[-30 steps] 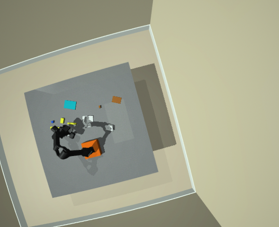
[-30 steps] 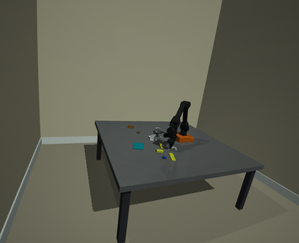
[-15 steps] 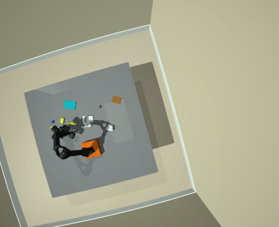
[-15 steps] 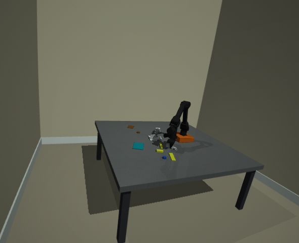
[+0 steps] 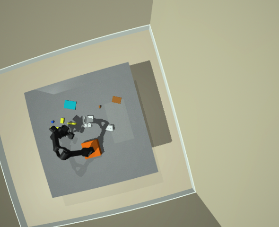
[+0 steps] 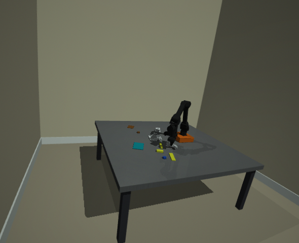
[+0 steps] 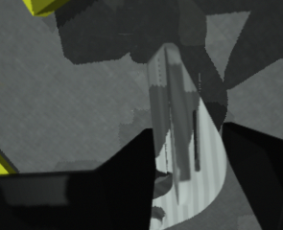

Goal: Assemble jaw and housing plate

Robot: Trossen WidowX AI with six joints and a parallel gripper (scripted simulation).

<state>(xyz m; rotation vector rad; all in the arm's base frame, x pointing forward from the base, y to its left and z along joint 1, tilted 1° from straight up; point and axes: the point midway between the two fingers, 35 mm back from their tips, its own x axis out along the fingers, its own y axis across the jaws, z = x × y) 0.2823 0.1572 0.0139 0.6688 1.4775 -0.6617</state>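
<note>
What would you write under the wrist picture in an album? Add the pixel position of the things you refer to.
Black gripper [image 7: 187, 133] closed on a pale jaw piece [image 7: 205, 168], yellow shapes at the left edge.

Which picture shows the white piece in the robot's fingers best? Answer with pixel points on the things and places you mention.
The wrist view: the white piece [image 7: 205, 168] looks big there, between the two black fingers. The top view shows only tiny bits beside the dark gripper [image 5: 67, 132] [image 7: 188, 144]. The exterior view shows it small, partly hidden.
</note>
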